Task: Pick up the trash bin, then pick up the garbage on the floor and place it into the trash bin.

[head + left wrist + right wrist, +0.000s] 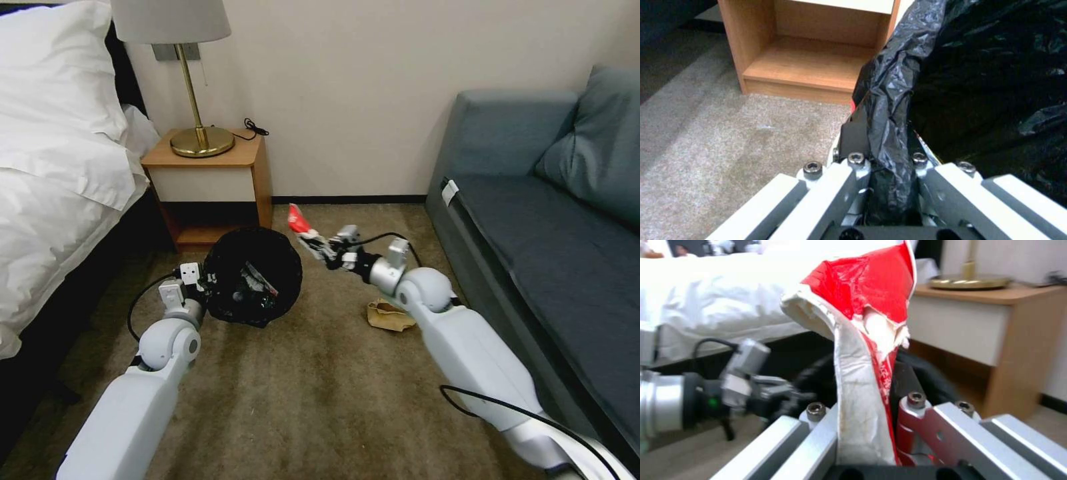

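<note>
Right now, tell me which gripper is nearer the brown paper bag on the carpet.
Right. The right gripper, shut on the red-and-white packet, hangs above and beyond the brown paper bag. The left gripper clamps the trash bin rim, farther off.

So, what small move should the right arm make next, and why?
Probably carry the red-and-white packet leftward until it is over the trash bin. The right gripper is shut on it, beside the bin's mouth and not yet above it, while the left gripper clamps the bin's rim.

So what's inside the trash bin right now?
Inside the trash bin, a pale, silvery wrapper lies on the black liner; anything beneath it is hidden.
</note>
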Motion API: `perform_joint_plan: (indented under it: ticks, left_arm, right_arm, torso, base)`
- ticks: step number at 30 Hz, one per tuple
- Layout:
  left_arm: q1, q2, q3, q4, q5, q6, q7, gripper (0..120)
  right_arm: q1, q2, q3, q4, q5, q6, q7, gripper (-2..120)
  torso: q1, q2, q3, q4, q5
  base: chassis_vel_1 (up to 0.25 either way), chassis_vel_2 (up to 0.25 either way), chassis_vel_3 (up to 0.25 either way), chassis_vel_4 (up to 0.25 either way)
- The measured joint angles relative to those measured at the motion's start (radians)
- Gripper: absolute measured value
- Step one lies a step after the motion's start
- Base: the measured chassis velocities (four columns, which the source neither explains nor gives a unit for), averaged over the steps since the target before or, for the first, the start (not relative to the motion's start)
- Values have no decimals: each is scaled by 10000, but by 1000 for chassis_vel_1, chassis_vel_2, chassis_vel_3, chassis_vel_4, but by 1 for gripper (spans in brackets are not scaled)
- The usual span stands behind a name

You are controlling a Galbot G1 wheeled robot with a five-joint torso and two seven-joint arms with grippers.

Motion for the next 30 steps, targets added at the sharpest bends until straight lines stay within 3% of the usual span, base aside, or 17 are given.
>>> perform_joint_plan:
  ticks: [4, 7, 8, 9, 12, 14, 16, 30]
  left_arm:
    - [280, -10, -285, -263, -102, -4, 5, 2]
    - [356, 7, -384, -334, -114, -6, -31, 2]
    - [455, 39, -507, -443, -147, -13, -61, 2]
    - [455, 39, -507, -443, -147, -13, -61, 2]
    - [590, 94, -655, -568, -188, -16, -66, 2]
    - [614, 104, -699, -577, -190, -22, -66, 2]
    - [705, 127, -804, -587, -192, -40, -50, 2]
    - [883, 107, -1154, -638, -162, -125, -31, 2]
  right_arm:
    - [540, 860, -1222, -902, 65, 334, 42, 1]
    - [621, 1023, -1393, -1100, 58, 411, 40, 2]
    - [701, 1244, -1590, -1371, 32, 531, 23, 12]
    - [701, 1244, -1590, -1371, 32, 531, 23, 12]
    - [727, 1338, -1738, -1527, -1, 636, 12, 27]
    - [722, 1338, -1748, -1538, -6, 652, 11, 30]
    - [671, 1323, -1755, -1542, -12, 682, -3, 42]
    - [533, 1378, -1682, -1633, -31, 1011, 107, 88]
  torso:
    - [0, 1, 0, 3, -2]
    - [0, 0, 0, 4, -1]
    - [0, 0, -1, 4, -1]
    - [0, 0, -1, 4, -1]
    - [0, 0, -2, 0, -1]
    - [0, 1, -2, -1, -1]
    - [0, 1, -2, 0, 0]
    - [0, 1, -2, 1, 1]
  base:
    - [0, 0, 0, 0]
    - [0, 0, 0, 0]
    - [0, 0, 0, 0]
    - [0, 0, 0, 0]
    - [0, 0, 0, 0]
    - [0, 0, 0, 0]
    - [0, 0, 0, 0]
    - [0, 0, 0, 0]
